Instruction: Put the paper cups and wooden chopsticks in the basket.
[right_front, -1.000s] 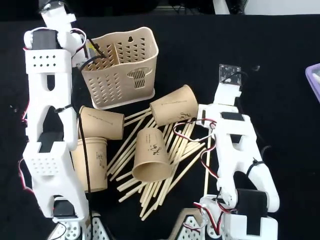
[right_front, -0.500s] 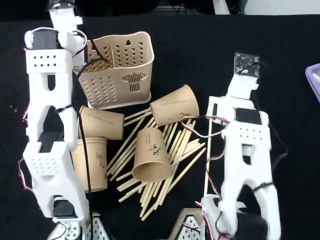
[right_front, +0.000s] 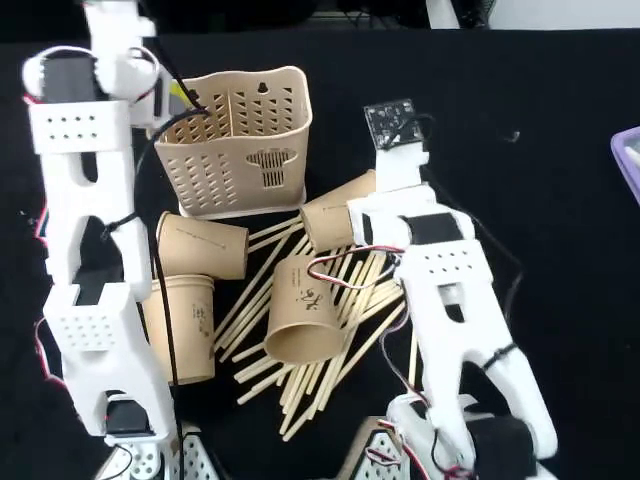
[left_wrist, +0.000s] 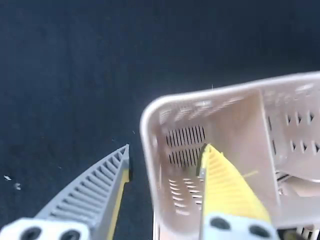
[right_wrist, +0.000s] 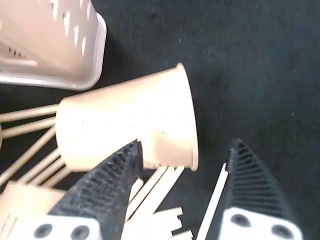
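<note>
Wooden chopsticks (right_front: 352, 300), pale, thin and straight, lie nearest my bases in a loose, crossed heap on the black cloth-covered counter (right_front: 560, 230). Four brown paper cups (right_front: 300, 312) rest on their sides among them. One cup (right_front: 185, 325) lies beside my left arm, and the middle one lies on the sticks with its open mouth toward me. Another cup (right_front: 205, 247) lies a little farther out, and the last cup (right_front: 325, 220) is just short of the basket. Small dark print marks their sides, too small to read.

My right tool (right_wrist: 186, 144), black with ribbed fingers, is spread wide over that last cup. The cup's rolled rim sits between the fingers and the tool grips nothing.

Farthest out stands the beige plastic basket (right_front: 240, 150), upright, with slotted walls and a divider inside. My left tool (left_wrist: 165, 147) is spread apart astride its corner wall. The yellow finger is inside and the grey latticed finger is outside, clear of the wall. Whether the yellow one touches the plastic I cannot tell.

A purple container's edge (right_front: 628, 155) shows at the counter's right side.
</note>
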